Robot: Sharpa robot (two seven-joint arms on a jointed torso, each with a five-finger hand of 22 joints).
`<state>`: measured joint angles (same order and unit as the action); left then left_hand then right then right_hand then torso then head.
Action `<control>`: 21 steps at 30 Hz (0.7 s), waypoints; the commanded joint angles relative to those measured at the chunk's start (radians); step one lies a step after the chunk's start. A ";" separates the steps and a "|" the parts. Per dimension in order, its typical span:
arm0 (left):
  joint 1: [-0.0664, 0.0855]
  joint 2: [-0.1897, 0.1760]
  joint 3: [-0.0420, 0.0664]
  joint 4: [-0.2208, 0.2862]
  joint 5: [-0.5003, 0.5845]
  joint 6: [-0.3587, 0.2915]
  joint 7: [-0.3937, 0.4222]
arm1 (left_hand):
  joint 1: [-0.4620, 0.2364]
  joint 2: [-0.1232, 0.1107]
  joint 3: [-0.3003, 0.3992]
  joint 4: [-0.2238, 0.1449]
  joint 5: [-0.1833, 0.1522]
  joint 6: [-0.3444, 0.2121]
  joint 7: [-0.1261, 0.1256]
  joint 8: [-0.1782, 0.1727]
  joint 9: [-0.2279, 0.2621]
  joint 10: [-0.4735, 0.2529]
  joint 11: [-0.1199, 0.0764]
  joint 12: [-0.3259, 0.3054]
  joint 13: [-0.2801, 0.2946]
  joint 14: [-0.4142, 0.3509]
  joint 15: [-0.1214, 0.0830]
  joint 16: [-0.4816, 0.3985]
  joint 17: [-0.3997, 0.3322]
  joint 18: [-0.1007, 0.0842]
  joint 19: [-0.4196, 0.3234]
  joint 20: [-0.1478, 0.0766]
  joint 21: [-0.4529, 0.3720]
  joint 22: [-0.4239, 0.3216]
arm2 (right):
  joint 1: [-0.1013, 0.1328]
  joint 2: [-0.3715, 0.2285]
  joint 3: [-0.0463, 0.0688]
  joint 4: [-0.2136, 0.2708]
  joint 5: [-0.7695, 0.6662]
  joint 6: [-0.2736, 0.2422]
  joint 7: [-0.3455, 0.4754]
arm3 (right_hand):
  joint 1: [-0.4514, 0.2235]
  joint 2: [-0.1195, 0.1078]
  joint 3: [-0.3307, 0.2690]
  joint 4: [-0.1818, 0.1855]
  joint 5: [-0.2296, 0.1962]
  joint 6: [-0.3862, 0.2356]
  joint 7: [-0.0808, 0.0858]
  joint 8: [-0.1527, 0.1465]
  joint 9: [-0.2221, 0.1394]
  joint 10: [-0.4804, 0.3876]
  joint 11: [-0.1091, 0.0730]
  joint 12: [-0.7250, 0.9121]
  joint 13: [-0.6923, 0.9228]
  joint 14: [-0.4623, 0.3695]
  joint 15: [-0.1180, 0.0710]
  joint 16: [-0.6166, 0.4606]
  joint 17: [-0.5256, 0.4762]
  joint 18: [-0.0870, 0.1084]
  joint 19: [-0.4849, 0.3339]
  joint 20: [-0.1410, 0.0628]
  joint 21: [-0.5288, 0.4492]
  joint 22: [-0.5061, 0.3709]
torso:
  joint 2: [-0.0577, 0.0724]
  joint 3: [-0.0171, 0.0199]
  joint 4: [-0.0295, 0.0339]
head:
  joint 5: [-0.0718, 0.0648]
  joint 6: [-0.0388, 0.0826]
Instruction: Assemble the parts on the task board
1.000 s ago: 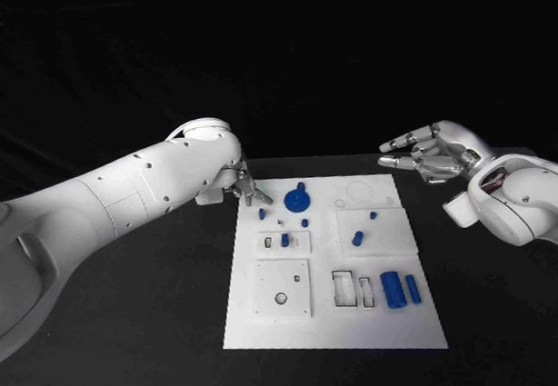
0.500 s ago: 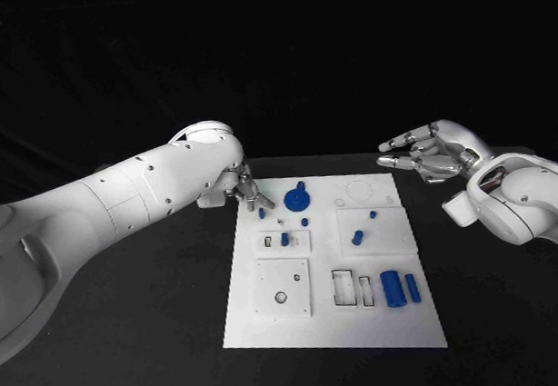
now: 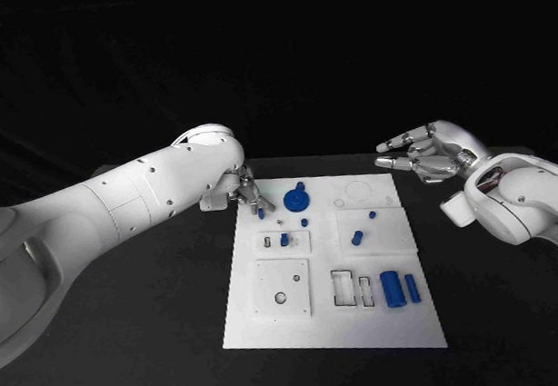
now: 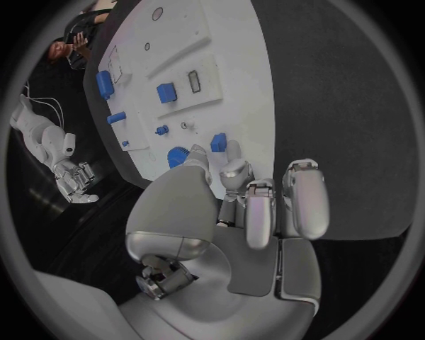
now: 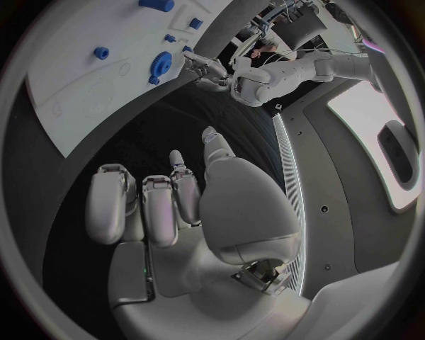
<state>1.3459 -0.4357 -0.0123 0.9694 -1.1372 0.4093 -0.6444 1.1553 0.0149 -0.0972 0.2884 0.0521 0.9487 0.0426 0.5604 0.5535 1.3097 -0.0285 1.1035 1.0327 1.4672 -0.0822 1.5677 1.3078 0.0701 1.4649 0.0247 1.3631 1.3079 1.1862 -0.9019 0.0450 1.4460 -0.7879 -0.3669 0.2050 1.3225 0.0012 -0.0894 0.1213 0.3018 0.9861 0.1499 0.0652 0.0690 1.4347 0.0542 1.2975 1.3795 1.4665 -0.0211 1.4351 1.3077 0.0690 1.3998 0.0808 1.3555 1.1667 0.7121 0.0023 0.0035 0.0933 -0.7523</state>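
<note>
left hand [image 3: 243, 192] – fingers apart, empty | small blue peg [image 3: 262, 213] just at its 5 o'clock – nearer than right hand [image 3: 421, 155], curled, empty

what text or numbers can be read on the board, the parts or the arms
None: no readable word, label, number or sign.
Task board: plain white, with only cut-outs and recesses.
Blue parts, such as the gear-like part: unmarked.
Left hand and right hand: no lettering seen on them or their white arms.
</note>
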 commanded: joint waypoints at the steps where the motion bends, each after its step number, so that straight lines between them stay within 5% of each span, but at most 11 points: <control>1: -0.001 0.003 0.000 -0.001 0.012 0.018 0.016 | 0.016 -0.001 0.011 0.001 0.000 0.002 0.002 -0.003 -0.002 0.007 0.001 0.006 0.000 0.104 -0.007 0.003 0.263 -0.014 0.033 -0.008 0.007 0.013 | -0.001 0.002 0.000 -0.001 -0.011 0.016 0.008 | -0.007 0.004 -0.007 -0.001 -0.001 -0.001 -0.006 0.005 0.001 -0.007 0.002 -0.005 0.006 0.052 0.000 -0.002 0.013 0.013 -0.006 0.002 -0.004 -0.001 | 0.000 -0.0001 0.0004 | 0.000 -0.001; 21: -0.004 0.002 -0.001 -0.007 0.096 0.007 0.005 | 0.081 0.018 0.082 -0.006 -0.001 0.014 -0.004 0.013 0.003 0.011 -0.004 0.011 0.003 0.104 -0.011 0.003 0.263 -0.014 0.033 -0.010 0.008 0.018 | -0.004 0.008 0.000 -0.006 -0.009 0.019 0.007 | -0.007 0.004 -0.007 -0.001 -0.001 -0.001 -0.006 0.005 0.001 -0.007 0.002 -0.005 0.006 0.052 0.000 -0.002 0.013 0.013 -0.006 0.002 -0.004 -0.001 | 0.000 -0.0009 0.0010 | 0.002 -0.005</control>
<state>1.3419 -0.4353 -0.0133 0.9629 -1.0736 0.4087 -0.6397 1.2284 0.0310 -0.0198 0.2819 0.0521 0.9543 0.0370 0.5695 0.5559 1.3135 -0.0323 1.1077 1.0355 1.4636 -0.0857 1.5677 1.3076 0.0700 1.4686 0.0210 1.3671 1.3077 1.1828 -0.8953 0.0450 1.4397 -0.7886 -0.3635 0.2049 1.3226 0.0012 -0.0894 0.1213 0.3018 0.9861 0.1499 0.0652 0.0690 1.4348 0.0542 1.2990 1.3793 1.4665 -0.0211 1.4351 1.3075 0.0689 1.3998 0.0808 1.3555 1.1667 0.7124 0.0018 0.0035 0.0949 -0.7563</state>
